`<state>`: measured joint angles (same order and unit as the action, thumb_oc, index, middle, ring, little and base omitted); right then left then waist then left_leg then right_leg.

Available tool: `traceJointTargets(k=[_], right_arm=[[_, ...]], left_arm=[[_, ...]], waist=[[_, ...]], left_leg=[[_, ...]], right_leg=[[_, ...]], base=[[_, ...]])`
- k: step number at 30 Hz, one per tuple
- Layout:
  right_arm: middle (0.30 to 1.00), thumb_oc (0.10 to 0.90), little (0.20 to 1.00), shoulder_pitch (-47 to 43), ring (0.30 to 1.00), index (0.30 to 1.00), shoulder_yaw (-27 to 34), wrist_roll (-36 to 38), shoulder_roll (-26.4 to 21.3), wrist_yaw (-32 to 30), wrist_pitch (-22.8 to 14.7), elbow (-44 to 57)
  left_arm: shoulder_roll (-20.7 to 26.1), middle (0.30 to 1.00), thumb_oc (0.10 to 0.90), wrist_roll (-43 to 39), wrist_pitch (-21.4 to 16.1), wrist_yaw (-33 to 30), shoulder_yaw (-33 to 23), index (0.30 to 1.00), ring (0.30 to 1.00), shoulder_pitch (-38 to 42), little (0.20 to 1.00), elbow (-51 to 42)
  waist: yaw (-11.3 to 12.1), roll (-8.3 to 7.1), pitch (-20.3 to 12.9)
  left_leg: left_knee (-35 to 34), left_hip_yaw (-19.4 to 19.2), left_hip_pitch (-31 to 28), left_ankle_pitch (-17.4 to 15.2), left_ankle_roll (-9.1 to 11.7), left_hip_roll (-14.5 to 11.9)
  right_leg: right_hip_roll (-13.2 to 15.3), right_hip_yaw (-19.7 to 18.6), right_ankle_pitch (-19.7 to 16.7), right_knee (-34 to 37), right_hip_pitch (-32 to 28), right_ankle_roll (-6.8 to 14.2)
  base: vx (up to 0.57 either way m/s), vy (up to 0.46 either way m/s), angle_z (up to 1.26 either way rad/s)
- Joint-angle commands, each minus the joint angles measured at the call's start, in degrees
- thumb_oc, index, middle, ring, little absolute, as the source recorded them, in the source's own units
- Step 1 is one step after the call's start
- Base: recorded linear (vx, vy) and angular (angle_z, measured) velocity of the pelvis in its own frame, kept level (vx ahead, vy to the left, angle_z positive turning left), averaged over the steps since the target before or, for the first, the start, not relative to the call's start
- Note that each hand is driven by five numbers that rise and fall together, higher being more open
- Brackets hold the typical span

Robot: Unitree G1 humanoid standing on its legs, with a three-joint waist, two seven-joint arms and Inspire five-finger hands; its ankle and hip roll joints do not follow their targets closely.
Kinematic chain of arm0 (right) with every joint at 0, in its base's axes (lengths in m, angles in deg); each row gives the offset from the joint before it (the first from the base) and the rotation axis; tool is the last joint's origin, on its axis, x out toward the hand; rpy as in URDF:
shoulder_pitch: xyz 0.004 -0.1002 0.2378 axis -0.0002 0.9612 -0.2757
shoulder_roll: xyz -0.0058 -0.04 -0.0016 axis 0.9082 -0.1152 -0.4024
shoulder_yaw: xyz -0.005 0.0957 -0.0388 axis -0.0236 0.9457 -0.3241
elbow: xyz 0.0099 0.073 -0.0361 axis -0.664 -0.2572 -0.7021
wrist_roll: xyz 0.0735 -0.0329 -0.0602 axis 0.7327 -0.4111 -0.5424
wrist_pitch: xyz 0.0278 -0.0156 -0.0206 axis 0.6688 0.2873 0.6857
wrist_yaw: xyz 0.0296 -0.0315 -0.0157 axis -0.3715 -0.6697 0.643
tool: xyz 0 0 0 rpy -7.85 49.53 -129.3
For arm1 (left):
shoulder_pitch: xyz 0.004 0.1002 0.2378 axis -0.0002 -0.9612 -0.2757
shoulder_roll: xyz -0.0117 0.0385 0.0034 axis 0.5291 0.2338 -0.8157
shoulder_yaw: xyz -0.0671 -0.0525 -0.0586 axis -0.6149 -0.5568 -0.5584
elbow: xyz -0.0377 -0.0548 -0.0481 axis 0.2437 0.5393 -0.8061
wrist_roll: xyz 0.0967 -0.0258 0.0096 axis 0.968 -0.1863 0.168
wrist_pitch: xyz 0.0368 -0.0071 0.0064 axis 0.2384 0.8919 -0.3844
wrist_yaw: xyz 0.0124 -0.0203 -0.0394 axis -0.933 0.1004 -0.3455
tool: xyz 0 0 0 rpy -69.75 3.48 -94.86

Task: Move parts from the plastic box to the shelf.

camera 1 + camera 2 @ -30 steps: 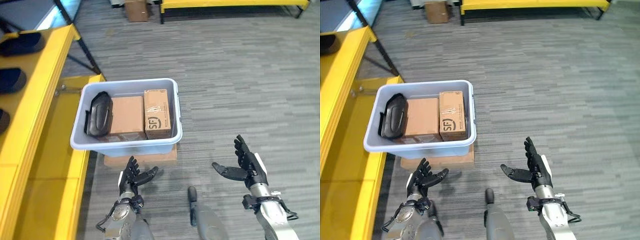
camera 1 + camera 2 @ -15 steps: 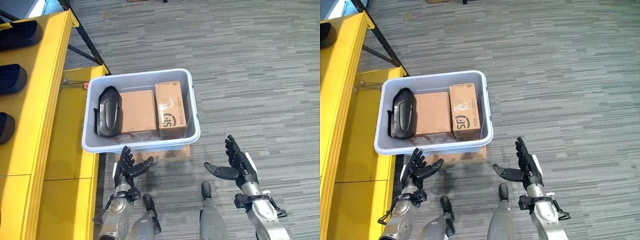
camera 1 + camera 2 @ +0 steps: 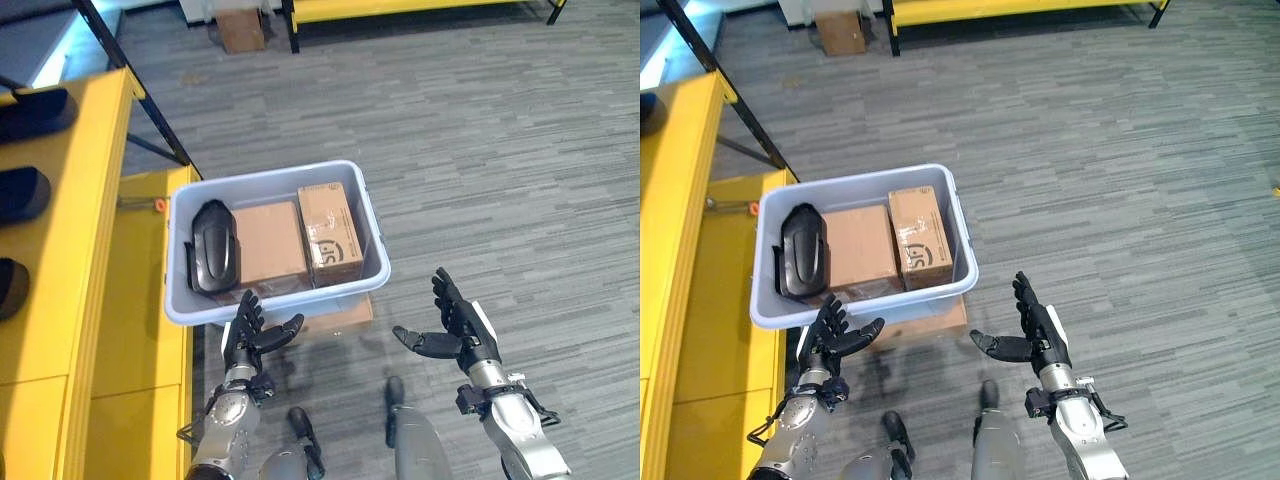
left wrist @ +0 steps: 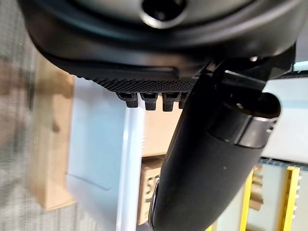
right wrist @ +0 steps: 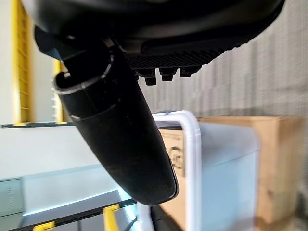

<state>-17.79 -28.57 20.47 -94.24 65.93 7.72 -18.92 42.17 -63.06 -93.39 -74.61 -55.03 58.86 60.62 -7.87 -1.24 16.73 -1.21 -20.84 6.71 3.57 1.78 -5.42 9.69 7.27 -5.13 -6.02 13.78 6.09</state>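
Fingers of left hand and right hand spread wide before plastic box.

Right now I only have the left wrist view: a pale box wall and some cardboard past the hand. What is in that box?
Observer: The plastic box holds a black part on its left side, a plain carton in the middle and a printed carton on the right.
Operator: Is the right hand holding anything?
Observer: No. The right hand is open and empty over the floor, to the right of the box.
Operator: And my left hand?
Observer: The left hand is open at the box's near wall, holding nothing.
Operator: Where is the shelf?
Observer: The yellow shelf runs along the box's left.
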Motion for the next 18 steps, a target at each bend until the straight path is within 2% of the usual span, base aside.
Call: traceJointTargets(k=[1, 2, 5, 11, 14, 15, 16, 18], right_arm=[[1.000, 0.900, 1.000, -2.97, 1.000, 1.000, 2.63, 0.06, -0.63, 0.07, -5.68, 5.23], [1.000, 0.900, 1.000, -2.52, 1.000, 1.000, 3.52, 0.37, -1.04, -0.19, -5.96, 5.78], [1.000, 0.900, 1.000, -2.39, 1.000, 1.000, 3.70, 0.51, -1.59, 0.01, -6.02, 5.34], [1.000, 0.900, 1.000, -2.01, 1.000, 1.000, 3.95, 0.57, -2.33, 0.60, -6.05, 5.78], [1.000, 0.900, 1.000, -1.51, 1.000, 1.000, 4.05, 0.91, -2.85, 0.56, -6.31, 5.83], [1.000, 0.900, 1.000, -1.17, 1.000, 1.000, 4.51, 1.08, -3.47, 0.42, -6.51, 6.25], [1.000, 0.900, 1.000, -1.20, 1.000, 1.000, 4.50, 1.08, -3.45, 0.42, -6.50, 6.25], [1.000, 0.900, 1.000, -1.39, 1.000, 1.000, 4.79, 1.19, -4.10, 0.52, -6.73, 6.23]], left_arm=[[-0.01, 1.000, 0.900, 1.70, -4.10, 1.17, -0.35, 1.000, 1.000, 2.51, 1.000, -4.79], [-0.79, 1.000, 0.900, 0.90, -4.52, 1.22, -0.35, 1.000, 1.000, 2.39, 1.000, -5.19], [-1.25, 1.000, 0.900, 0.69, -4.29, 1.69, 0.21, 1.000, 1.000, 2.10, 1.000, -5.54], [-1.68, 1.000, 0.900, 0.50, -4.13, 2.13, 0.14, 1.000, 1.000, 1.62, 1.000, -5.32], [-1.99, 1.000, 0.900, -0.05, -4.29, 2.27, 0.27, 1.000, 1.000, 1.57, 1.000, -5.33], [-2.14, 1.000, 0.900, -0.60, -4.41, 2.58, 0.24, 1.000, 1.000, 1.47, 1.000, -5.72], [-2.12, 1.000, 0.900, -0.60, -4.41, 2.58, 0.22, 1.000, 1.000, 1.49, 1.000, -5.72], [-2.15, 1.000, 0.900, -0.69, -4.53, 2.69, 0.24, 1.000, 1.000, 1.57, 1.000, -5.96]], waist=[[-0.80, 0.01, -0.73], [-1.00, 0.46, -1.77], [-1.11, 1.16, -2.80], [-1.37, 2.18, -3.20], [-1.31, 2.75, -2.38], [-0.87, 2.61, -1.26], [-0.92, 2.57, -1.41], [-0.40, 2.17, -0.40]], left_leg=[[0.08, 1.49, -8.46, -4.16, 0.86, 1.46], [0.54, 1.54, -7.89, -3.67, 1.60, 0.94], [1.07, 1.60, -8.37, -3.65, 2.14, 0.17], [2.97, 1.95, -8.49, -3.77, 3.32, -1.10], [9.20, 3.32, -6.54, -2.68, 4.67, -2.30], [16.52, 5.48, -3.11, -0.89, 5.68, -2.95], [16.48, 5.52, -2.88, -0.74, 5.66, -2.89], [21.49, 8.54, -0.51, 0.55, 6.46, -2.20]], right_leg=[[0.59, -1.42, -1.97, 0.96, -0.84, 3.05], [0.08, -1.10, -2.49, 2.44, -1.67, 2.72], [-0.33, 0.08, -1.65, 2.21, -3.12, 2.27], [-0.79, 0.48, 0.13, 1.02, -3.72, 1.33], [-1.61, 0.57, 1.48, 0.77, -4.84, 0.11], [-1.67, 0.91, 2.24, 0.44, -5.66, -1.05], [-1.62, 0.94, 2.10, 0.55, -5.49, -1.07], [-1.65, 1.09, 2.74, -0.04, -5.85, -1.91]], base=[[0.11, -0.151, -0.01], [0.11, -0.151, 0.11], [0.08, -0.139, 0.10], [0.05, -0.118, 0.01], [0.02, -0.166, 0.07], [-0.01, -0.183, 0.21], [-0.02, -0.168, 0.28], [-0.01, -0.094, 0.43]])
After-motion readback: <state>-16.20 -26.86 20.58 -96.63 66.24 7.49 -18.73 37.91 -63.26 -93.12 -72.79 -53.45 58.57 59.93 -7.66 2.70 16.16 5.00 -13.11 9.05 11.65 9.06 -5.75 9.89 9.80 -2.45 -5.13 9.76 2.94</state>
